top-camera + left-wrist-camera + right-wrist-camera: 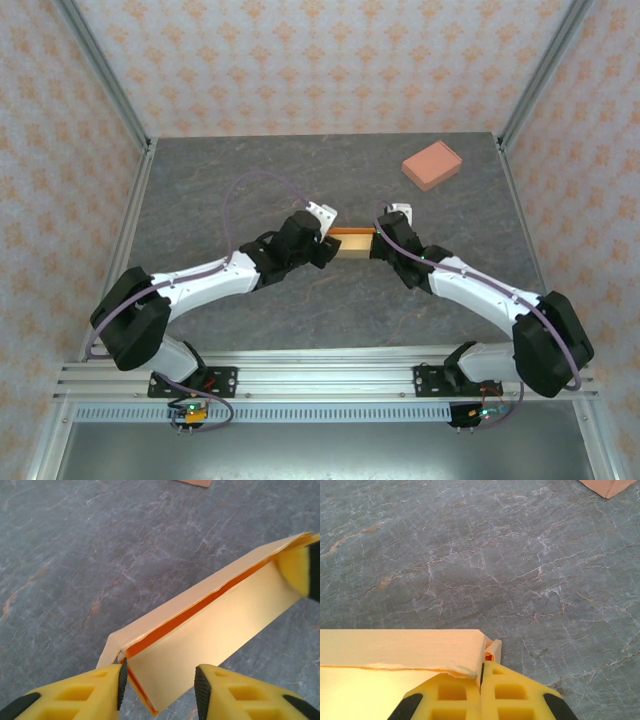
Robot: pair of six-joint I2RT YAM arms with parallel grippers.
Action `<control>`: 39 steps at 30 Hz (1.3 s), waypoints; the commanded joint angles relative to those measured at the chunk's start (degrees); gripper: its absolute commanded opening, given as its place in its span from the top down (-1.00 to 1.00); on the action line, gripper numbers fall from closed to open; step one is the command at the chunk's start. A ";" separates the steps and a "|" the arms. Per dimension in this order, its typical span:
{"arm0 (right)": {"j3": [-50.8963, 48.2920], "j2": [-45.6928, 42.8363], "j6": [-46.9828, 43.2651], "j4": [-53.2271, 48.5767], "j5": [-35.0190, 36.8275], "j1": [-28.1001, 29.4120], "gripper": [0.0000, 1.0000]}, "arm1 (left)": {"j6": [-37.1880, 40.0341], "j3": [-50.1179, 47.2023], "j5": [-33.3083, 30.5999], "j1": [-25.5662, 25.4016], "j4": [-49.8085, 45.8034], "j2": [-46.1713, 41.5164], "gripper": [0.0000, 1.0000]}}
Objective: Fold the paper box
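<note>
Tan card, thin, creased and orange inside, forms the paper box (351,241), which is held half-flattened at the middle of the grey veined table (300,180). Its right end is pinched by the shut right gripper (481,682). Its left end is straddled by the half-open left gripper (160,685), with nothing clamped. A side fold is judged to be in hand; a firm pinch on the left is called for next.

Tan paper box (352,241), orange inside, partly folded.

Both arms bent inward, claws facing each other!
Left claw (160,682) has its jaws apart; right claw (481,670) is pressed tight together, pinching the paper box (352,241) by its end.
</note>
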 commanded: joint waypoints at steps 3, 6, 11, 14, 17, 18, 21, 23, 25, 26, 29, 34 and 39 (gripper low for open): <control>0.92 2.84 0.77 -3.40 0.85 0.38 0.91 | -5.93 0.44 11.47 6.02 -0.54 -2.80 -0.05; 1.01 4.19 1.31 -2.70 0.90 0.35 0.91 | -6.79 -1.11 11.00 7.36 -0.02 -5.62 -0.10; 0.55 5.31 1.67 -2.17 0.30 0.35 0.91 | -2.14 1.27 9.85 7.39 -5.64 -2.42 -0.01; 0.23 4.97 1.51 -2.32 0.82 0.35 0.91 | 0.70 3.33 9.50 7.34 -6.98 0.54 0.03; 0.02 4.72 1.62 -2.38 0.88 0.36 0.91 | 3.58 6.03 9.54 7.34 -8.69 2.93 0.09; 0.02 4.73 1.66 -2.46 0.81 0.36 0.92 | 4.47 6.73 9.86 7.36 -8.99 3.51 0.12; 0.20 4.61 1.61 -2.53 0.72 0.35 0.91 | 6.72 8.29 10.09 7.34 -10.03 4.79 0.22; 0.20 4.56 1.76 -2.45 0.72 0.35 0.91 | 8.09 9.50 9.81 7.34 -11.44 5.86 0.32; 0.37 4.54 1.62 -2.50 0.59 0.39 0.91 | 9.22 10.95 8.45 7.35 -13.40 6.99 0.40; 0.38 4.49 1.68 -2.48 0.50 0.41 0.91 | 9.59 11.48 7.77 7.38 -14.02 7.44 0.41; 0.59 4.41 1.59 -2.64 0.37 0.35 0.91 | 10.59 12.10 5.01 7.26 -14.74 7.76 0.37; 0.71 4.08 1.59 -2.77 0.30 0.40 0.91 | 12.54 13.22 3.73 7.27 -16.10 8.71 0.34; 0.97 3.88 1.68 -2.91 0.21 0.42 0.91 | 13.10 14.27 3.93 7.22 -16.47 10.17 0.59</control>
